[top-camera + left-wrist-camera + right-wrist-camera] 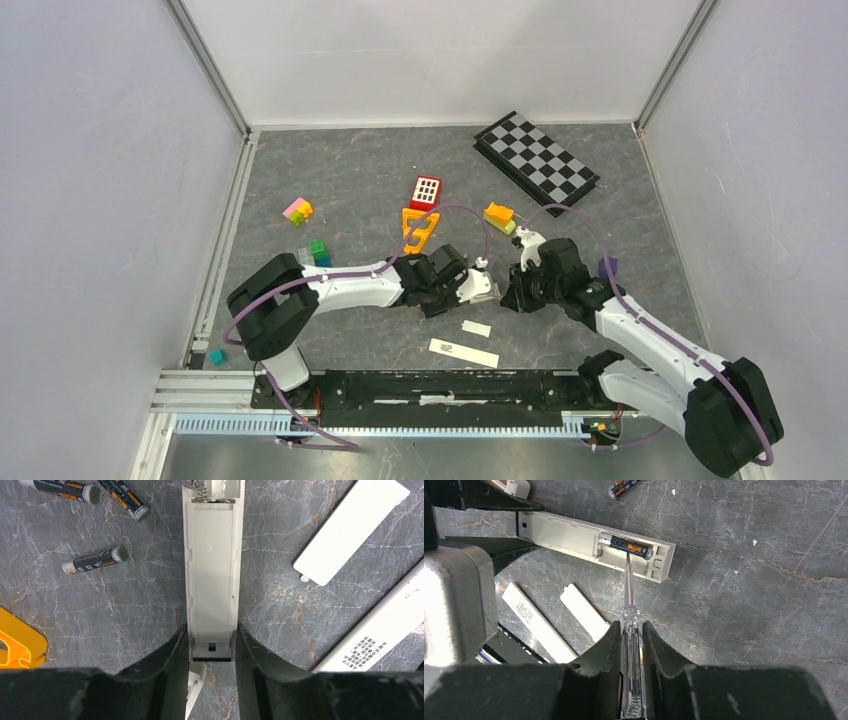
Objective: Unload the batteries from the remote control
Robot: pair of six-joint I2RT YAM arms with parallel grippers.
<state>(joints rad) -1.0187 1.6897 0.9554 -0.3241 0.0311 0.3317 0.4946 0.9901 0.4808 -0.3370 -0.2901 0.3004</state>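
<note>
The white remote control [212,570] lies with its back open, its near end clamped between the fingers of my left gripper [211,630]. One battery [626,544] still sits in the compartment at the remote's far end. My right gripper [630,626] is shut on a clear-handled screwdriver [629,590], whose tip touches that battery. Three loose batteries [95,560] [125,500] [65,490] lie on the table to the left of the remote. In the top view both grippers [465,285] [515,290] meet at mid-table.
A white battery cover [350,530] and a second white remote [380,630] lie right of the held one. An orange toy piece [15,645] is at the left. Farther back are a red toy [425,190], coloured bricks [298,210] and a checkerboard [535,160].
</note>
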